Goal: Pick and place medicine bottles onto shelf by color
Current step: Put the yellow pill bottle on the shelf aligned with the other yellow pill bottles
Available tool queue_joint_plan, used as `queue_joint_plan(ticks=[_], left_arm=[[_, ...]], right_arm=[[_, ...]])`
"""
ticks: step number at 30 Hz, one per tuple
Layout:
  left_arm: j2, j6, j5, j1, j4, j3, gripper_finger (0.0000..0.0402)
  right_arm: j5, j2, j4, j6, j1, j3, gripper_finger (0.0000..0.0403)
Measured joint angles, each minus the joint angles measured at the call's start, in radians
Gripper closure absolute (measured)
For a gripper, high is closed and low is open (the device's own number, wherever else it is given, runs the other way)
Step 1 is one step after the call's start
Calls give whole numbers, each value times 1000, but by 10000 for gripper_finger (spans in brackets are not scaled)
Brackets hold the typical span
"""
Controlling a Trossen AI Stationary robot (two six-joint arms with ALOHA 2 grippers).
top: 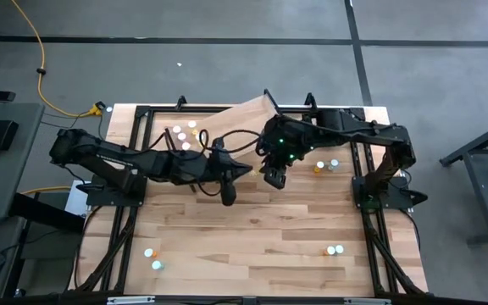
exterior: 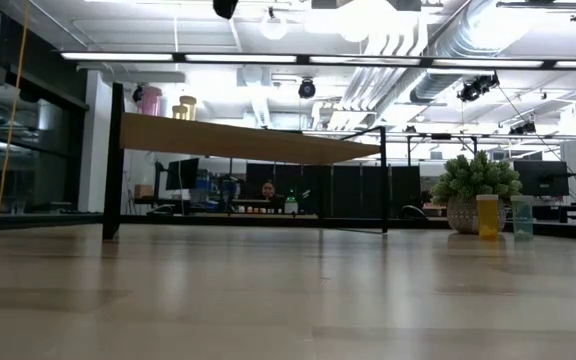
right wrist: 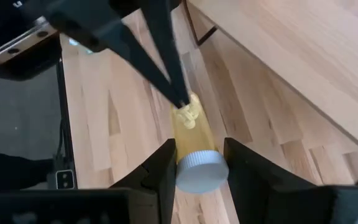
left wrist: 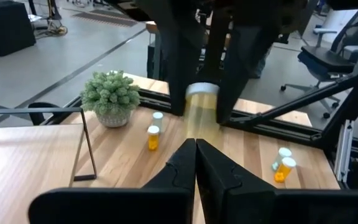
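My right gripper hangs over the middle of the table, shut on a yellow medicine bottle with a white cap. My left gripper is shut just to its left, its tips at the bottle's bottom end. The light-wood shelf stands on black legs at the far side, with several bottles upright on its left part. An orange bottle and a teal one stand on the table by the right arm. Two more pairs stand near the front edge. My right gripper pinches the yellow bottle at its cap end between its two fingers. The fingers slant down from the table's right side. The body sticks out past the fingertips, along them, clear of the table. Whether my left gripper's shut tips touch the bottle's bottom end I cannot tell.
A fuzzy green plant in a pot stands at the table's far right, near the orange and teal bottles. Black frame rails run along both sides of the table. Bare wood lies between the grippers and the front edge.
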Motion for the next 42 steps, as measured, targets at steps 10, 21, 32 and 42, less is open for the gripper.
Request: queue_joint_plan(ticks=[10, 21, 32, 42], left_arm=[[0, -23, 2, 0, -31, 0, 401], [9, -29, 2, -1, -36, 0, 401], [-65, -32, -39, 4, -206, -1, 401], [-351, -94, -242, 5, -450, -8, 401]], right_arm=[[0, 0, 40, 4, -1, 0, 295], [0, 0, 103, 4, -1, 0, 295], [85, 0, 91, -37, -1, 0, 295], [388, 0, -93, -12, -66, 0, 295]])
